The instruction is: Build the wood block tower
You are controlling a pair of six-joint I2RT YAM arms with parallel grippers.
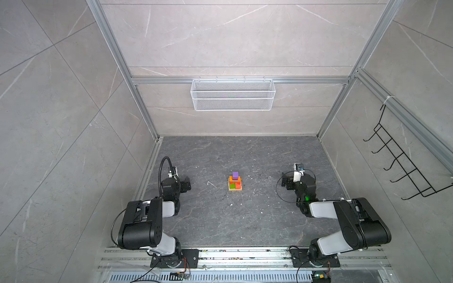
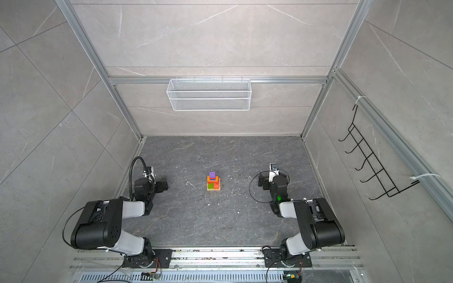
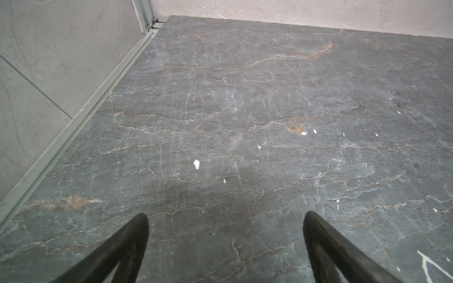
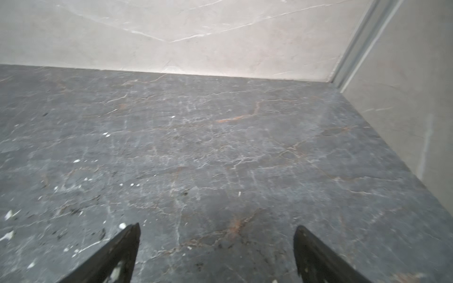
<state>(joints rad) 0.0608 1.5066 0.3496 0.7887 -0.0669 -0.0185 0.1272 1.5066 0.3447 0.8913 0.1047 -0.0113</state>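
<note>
Wood block tower (image 1: 235, 181) stands centre of frame in both top views, on tabletop (image 1: 245, 220), purple piece on top. No loose blocks in sight. My left hand (image 3: 225, 216) wide, empty. My right hand (image 4: 217, 226) wide, empty. Both well apart from tower. Judge stacking done; next calls for no grasp, only care not to bump it.
</note>
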